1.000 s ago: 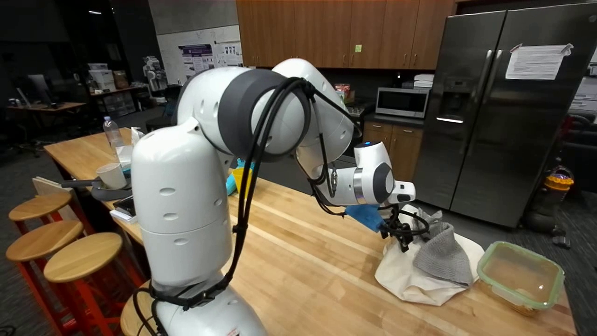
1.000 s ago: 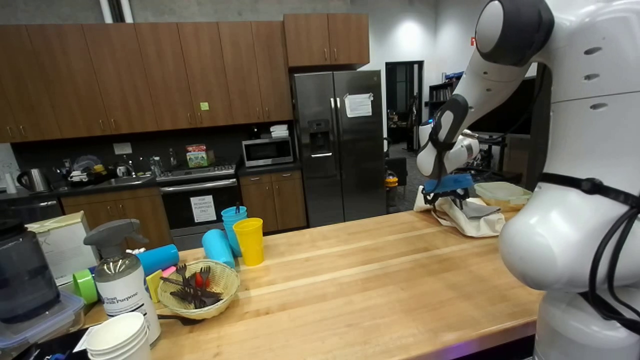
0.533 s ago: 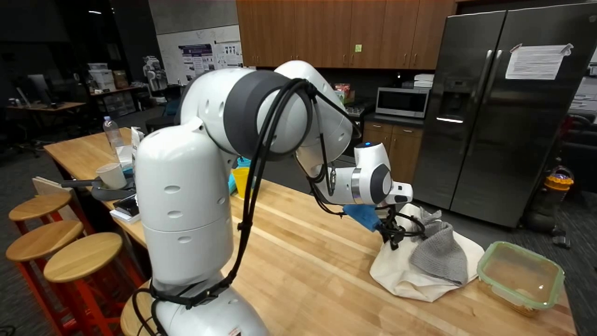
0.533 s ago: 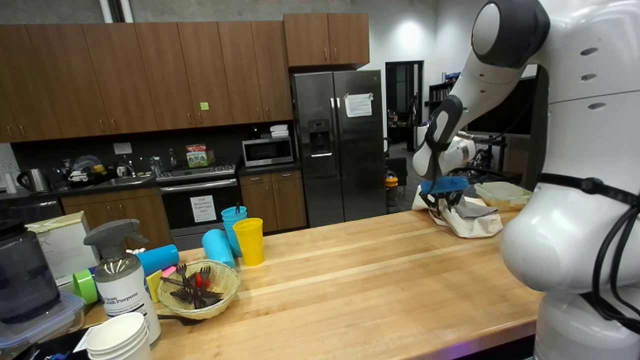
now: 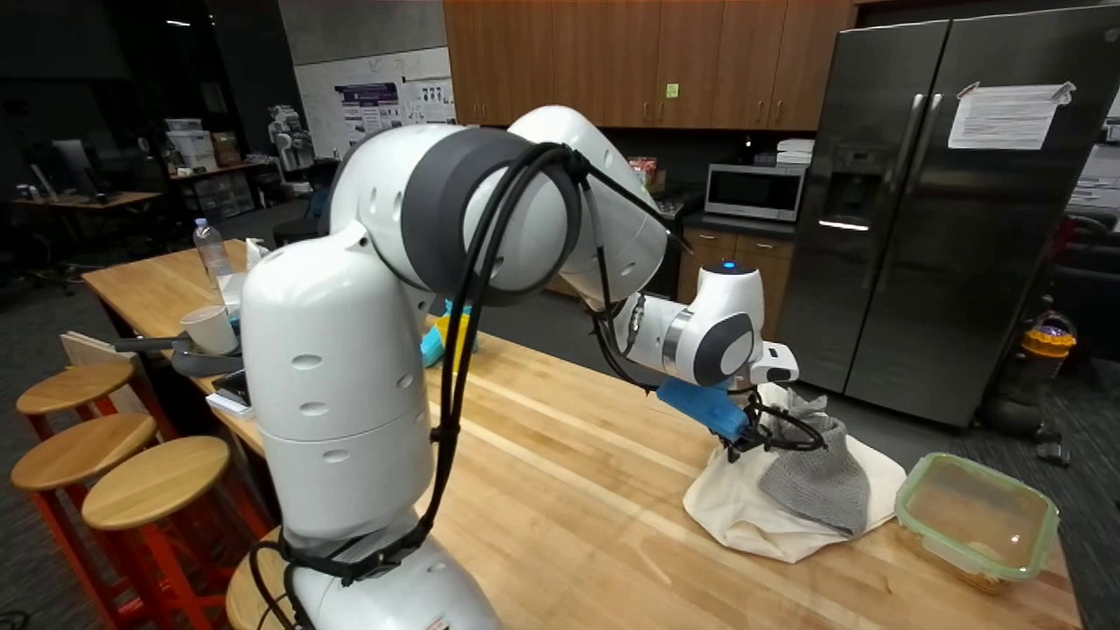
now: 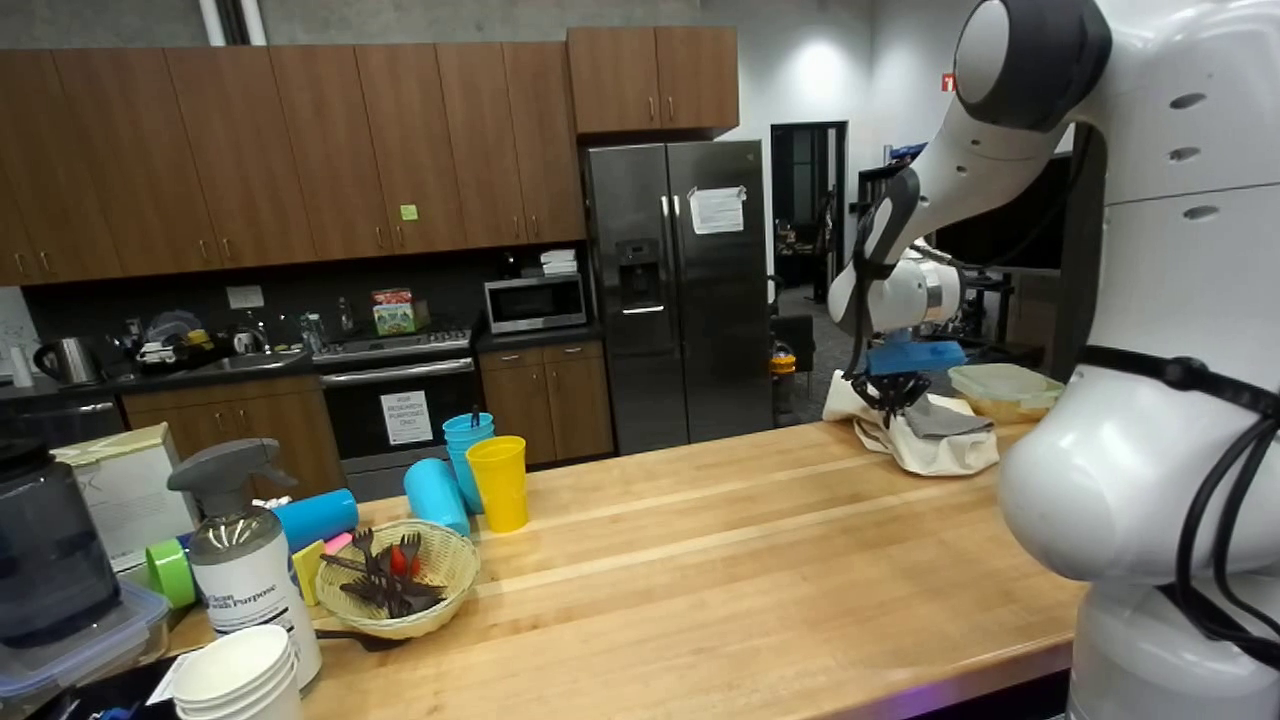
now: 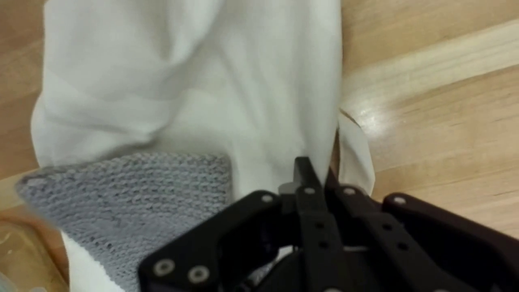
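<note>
One claw (image 7: 318, 175): tips together, clamped on an edge of the cream fabric (image 7: 247, 117); your wrist view has the cloth running in between the fingers.
Fabric: rumpled on the worktop (image 5: 595, 542), close to the long edge facing the fridge (image 5: 945, 227), near one end. In the wrist view you also get a small pale flap (image 7: 353, 152) of cloth poking out just past the claw.
Grey knit (image 5: 814, 486): bunched on top of the cream fabric, just beside the claw. From the wrist camera you see a squared corner of it, near the fingertips but apart from them.
Lidded box (image 5: 976, 516): clear sides, green-rimmed lid on, upright at the corner where the fridge-side edge meets that end. Just beside the fabric; you cannot tell whether they touch.
Arm (image 5: 542, 232): yours reaches across from the long edge opposite the fridge, claw pointed down at the fabric.
Blue piece (image 5: 704, 407): on your arm, just above the claw, slanted in an exterior view.
Other end: well away from your claw, a yellow cup (image 6: 498, 483) upright by the fridge-side edge, a stack of light-blue cups (image 6: 467, 455) just beside it.
Basket (image 6: 455, 595): wicker, dark cutlery (image 6: 395, 590) in it, farther along than the yellow cup; spray bottle (image 6: 248, 570) stands next to it, trigger head up.
</note>
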You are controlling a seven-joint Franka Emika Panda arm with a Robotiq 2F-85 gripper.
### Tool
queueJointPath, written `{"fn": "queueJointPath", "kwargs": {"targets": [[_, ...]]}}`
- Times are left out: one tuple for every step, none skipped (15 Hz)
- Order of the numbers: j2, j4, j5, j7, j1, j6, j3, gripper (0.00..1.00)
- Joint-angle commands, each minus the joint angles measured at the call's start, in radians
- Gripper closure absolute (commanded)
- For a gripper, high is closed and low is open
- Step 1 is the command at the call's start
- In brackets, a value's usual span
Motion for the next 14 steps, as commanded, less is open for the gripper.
{"fn": "queueJointPath", "kwargs": {"targets": [[-0.073,-0.023,0.068,-0.172,-0.015,-0.062,-0.019,0.99],[-0.087,-0.024,0.074,-0.206,-0.016,-0.081,-0.023,0.99],[-0.1,-0.025,0.076,-0.228,-0.016,-0.098,-0.027,0.99],[-0.111,-0.023,0.075,-0.251,-0.016,-0.114,-0.031,0.99],[-0.127,-0.024,0.074,-0.27,-0.015,-0.132,-0.035,0.99],[-0.139,-0.024,0.075,-0.287,-0.014,-0.147,-0.037,0.99],[-0.155,-0.027,0.073,-0.3,-0.014,-0.158,-0.04,0.99],[-0.167,-0.028,0.071,-0.309,-0.013,-0.17,-0.042,0.99],[-0.18,-0.03,0.067,-0.315,-0.012,-0.18,-0.043,0.99],[-0.19,-0.031,0.066,-0.32,-0.011,-0.19,-0.044,0.99],[-0.198,-0.032,0.065,-0.324,-0.009,-0.201,-0.044,0.99],[-0.204,-0.031,0.062,-0.32,-0.009,-0.208,-0.045,0.99],[-0.211,-0.033,0.061,-0.32,-0.008,-0.215,-0.045,0.99],[-0.216,-0.034,0.062,-0.317,-0.008,-0.22,-0.044,0.99]]}}
